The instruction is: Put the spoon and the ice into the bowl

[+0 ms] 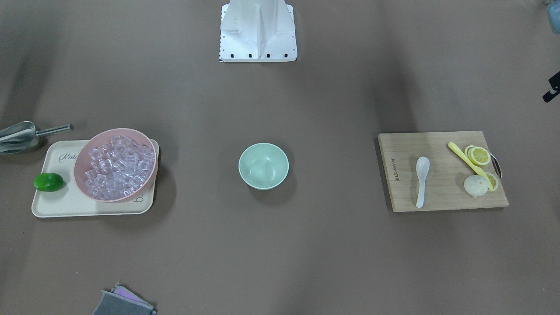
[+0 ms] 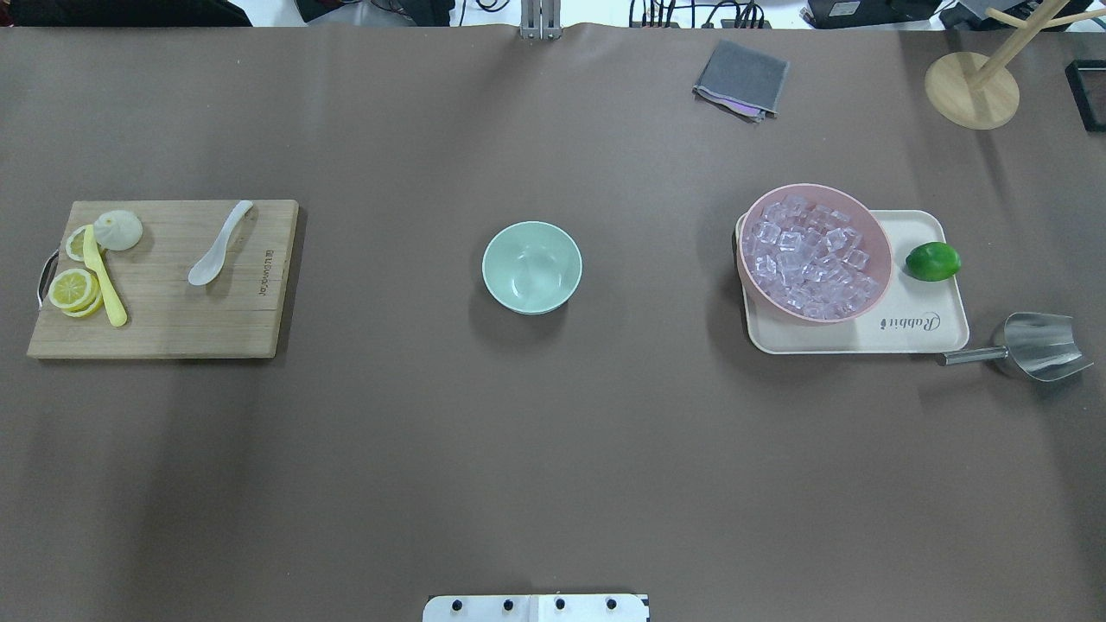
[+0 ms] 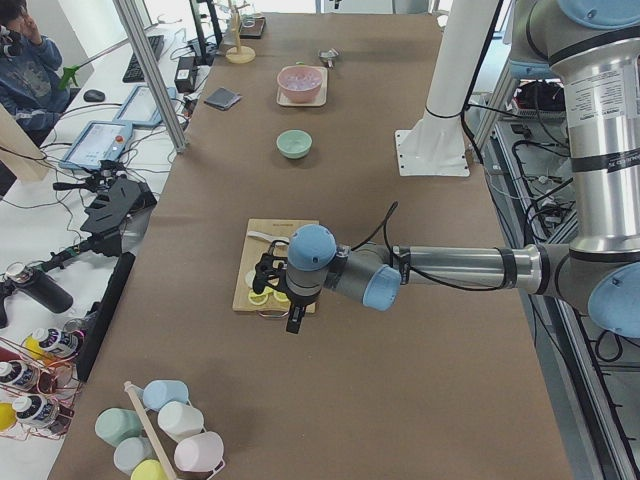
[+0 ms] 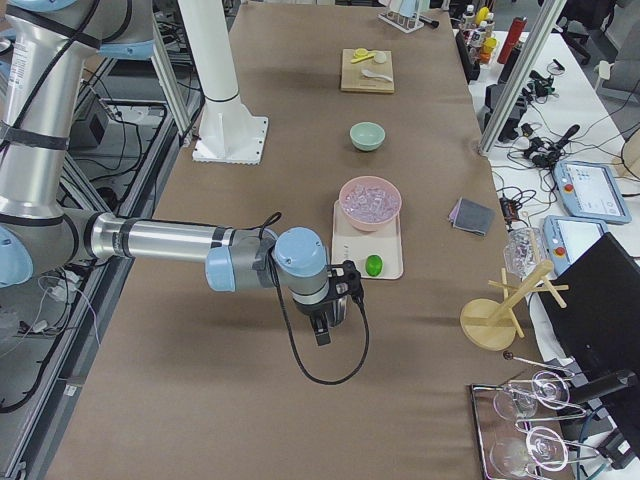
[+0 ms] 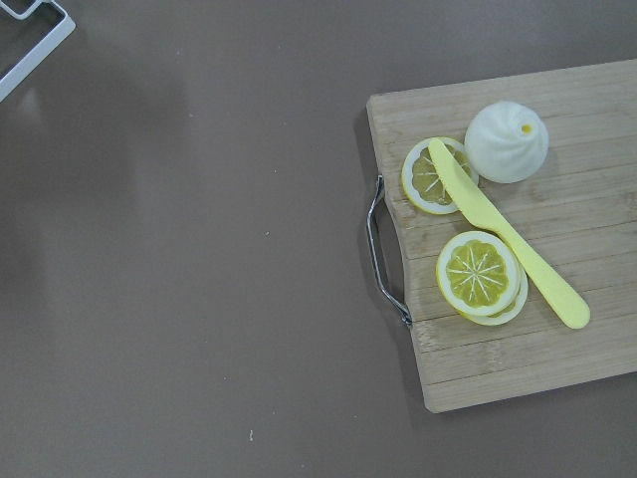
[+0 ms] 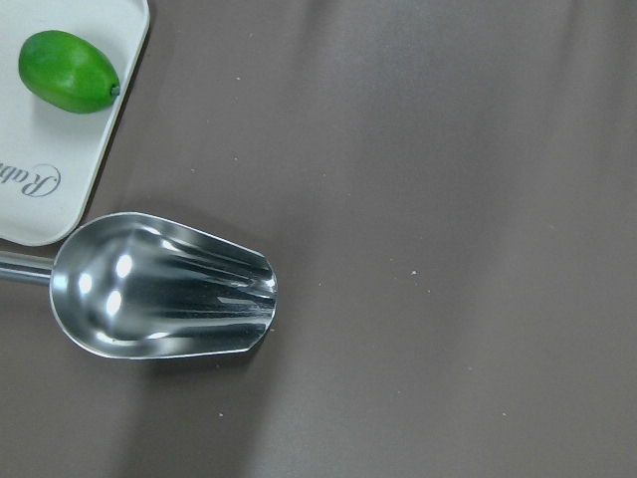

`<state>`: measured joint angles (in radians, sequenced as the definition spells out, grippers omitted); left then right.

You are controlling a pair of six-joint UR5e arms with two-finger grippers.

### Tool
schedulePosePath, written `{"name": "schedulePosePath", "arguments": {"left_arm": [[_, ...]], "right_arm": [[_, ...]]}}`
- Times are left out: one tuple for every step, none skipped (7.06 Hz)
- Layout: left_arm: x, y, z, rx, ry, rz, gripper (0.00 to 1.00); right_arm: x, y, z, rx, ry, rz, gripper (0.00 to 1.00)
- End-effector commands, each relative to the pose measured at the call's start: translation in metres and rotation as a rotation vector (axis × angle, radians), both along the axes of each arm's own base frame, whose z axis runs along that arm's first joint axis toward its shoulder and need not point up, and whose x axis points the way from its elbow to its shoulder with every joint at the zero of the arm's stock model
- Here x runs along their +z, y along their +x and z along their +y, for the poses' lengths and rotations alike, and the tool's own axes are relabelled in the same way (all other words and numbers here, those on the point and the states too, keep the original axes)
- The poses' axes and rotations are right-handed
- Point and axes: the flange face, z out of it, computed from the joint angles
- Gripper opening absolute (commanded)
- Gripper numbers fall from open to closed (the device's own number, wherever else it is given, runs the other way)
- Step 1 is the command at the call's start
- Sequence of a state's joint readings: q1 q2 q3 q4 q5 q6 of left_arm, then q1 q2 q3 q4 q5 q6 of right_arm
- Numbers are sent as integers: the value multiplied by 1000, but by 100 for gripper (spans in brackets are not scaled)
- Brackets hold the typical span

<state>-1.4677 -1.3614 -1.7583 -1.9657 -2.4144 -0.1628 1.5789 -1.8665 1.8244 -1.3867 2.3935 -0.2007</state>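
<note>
The spoon point(image 2: 220, 244) lies flat on a wooden cutting board point(image 2: 173, 320) on the robot's left side of the surface point(image 2: 553, 449). It is on the part of the board nearest the middle, just beside the board's printed mark. Its long axis runs on a slant in the overhead view. The oval scoop is at the end nearer the robot, and the handle points away from the robot, leaning a little toward the bowl point(image 2: 531, 266). The scoop faces up.

The bowl stands upright near the centre of the surface, well apart from the board, with nothing in it.

The ice point(image 2: 808, 259) is heaped in a pink bowl point(image 2: 873, 229) on the robot's right side. The pink bowl sits on a cream tray point(image 2: 864, 337) with a lime point(image 2: 932, 261) beside it. A metal scoop point(image 2: 1037, 345) rests on the surface just off the tray's corner, its handle pointing toward the tray.

At the far end of the board from the spoon lie lemon slices point(image 2: 73, 289) with a long yellow utensil point(image 2: 104, 276) across them.

The left gripper point(image 3: 272, 288) hangs above the board's outer end, and the right gripper point(image 4: 338, 292) hangs near the lime end of the tray. They appear only in the side views, and both pairs of jaws are spread open.
</note>
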Motion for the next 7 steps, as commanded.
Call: {"name": "schedulePosePath", "arguments": {"left_arm": [[-5,2,0,-11,5,26,98],[-9,3,0,-11,16,32,97],[-11,3,-1,-16,15,35,97],[-13,3,-1,-15,27,38,97],[-14,4,-2,-10,29,49,97],[-20,6,-4,0,35,72,97],[-25,12,-9,13,45,74,97]], "right_arm": [[-3,-4,4,-6,-3,-54,100],[-5,-4,3,-6,-1,-58,100],[-12,-4,1,-6,12,-65,100],[-22,-5,0,57,-44,-85,100],[-37,-5,-3,124,-76,-101,98],[-45,-6,-7,172,-81,-118,98],[-57,-17,-18,201,-100,-136,97]]}}
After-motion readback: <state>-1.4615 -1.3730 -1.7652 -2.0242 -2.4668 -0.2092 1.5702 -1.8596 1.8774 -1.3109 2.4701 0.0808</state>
